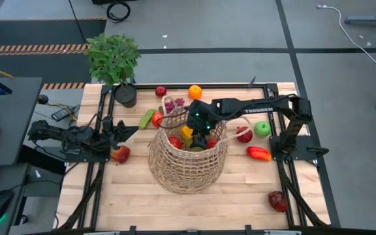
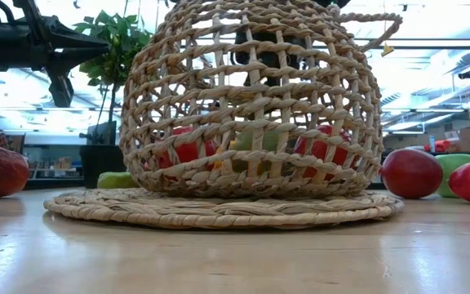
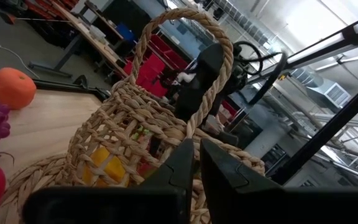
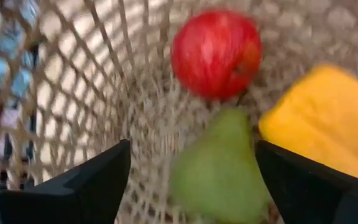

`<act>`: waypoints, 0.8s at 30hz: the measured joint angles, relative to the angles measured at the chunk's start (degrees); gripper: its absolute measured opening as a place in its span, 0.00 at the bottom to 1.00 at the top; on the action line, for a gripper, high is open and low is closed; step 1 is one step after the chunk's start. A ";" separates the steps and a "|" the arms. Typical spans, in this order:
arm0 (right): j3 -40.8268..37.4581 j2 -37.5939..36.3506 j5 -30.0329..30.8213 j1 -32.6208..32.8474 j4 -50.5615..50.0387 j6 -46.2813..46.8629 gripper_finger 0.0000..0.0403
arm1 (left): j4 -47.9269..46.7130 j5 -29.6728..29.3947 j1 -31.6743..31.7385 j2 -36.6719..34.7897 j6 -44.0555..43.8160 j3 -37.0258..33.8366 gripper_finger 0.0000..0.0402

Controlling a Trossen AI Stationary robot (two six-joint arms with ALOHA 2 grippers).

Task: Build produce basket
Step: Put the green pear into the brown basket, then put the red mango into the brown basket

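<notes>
My right gripper point(image 4: 191, 180) hangs inside the basket point(image 1: 188, 166), fingers spread and empty; its wrist view shows the green pear point(image 4: 219, 171), red apple point(image 4: 215, 53) and yellow pepper point(image 4: 322, 121) below. My left gripper point(image 1: 117, 128), pinched closed, waits beside the basket.

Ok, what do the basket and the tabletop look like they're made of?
Basket: looks like woven natural fibre, wicker or seagrass, matte tan; twisted strands in an open lattice with light showing through. Tabletop: seemingly pale wood, butcher-block style; parallel plank seams and grain show from above, and a soft sheen in the low view suggests a sealed finish.
</notes>
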 joint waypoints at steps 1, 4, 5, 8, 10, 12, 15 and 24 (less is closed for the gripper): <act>0.00 -0.04 0.00 0.06 -0.65 -0.74 0.88 | 0.00 0.03 0.01 0.00 0.00 -0.01 0.09; 0.02 -0.26 -0.02 0.08 -1.06 -2.36 0.93 | 0.00 0.03 0.01 0.00 0.00 0.01 0.09; 0.02 -0.50 -0.14 0.08 -1.14 -2.42 0.95 | -0.02 0.03 0.01 0.02 0.00 -0.01 0.09; 0.02 -1.76 -0.84 -0.17 -0.47 -2.55 0.98 | -0.02 0.03 0.01 0.02 0.00 -0.01 0.09; 0.02 -3.06 -1.08 -0.35 0.33 -3.00 0.98 | -0.02 0.03 -0.01 0.02 0.00 0.01 0.09; 0.02 -5.13 -0.99 -0.60 0.39 -4.13 0.98 | -0.02 0.01 0.01 0.02 0.00 -0.01 0.09; 0.02 -9.52 0.74 -0.93 -0.04 -4.26 0.98 | -0.01 0.01 0.00 0.00 0.00 0.01 0.09; 0.04 -26.66 9.80 -1.26 -7.68 -3.67 0.96 | 0.00 0.01 0.01 0.02 0.00 -0.01 0.09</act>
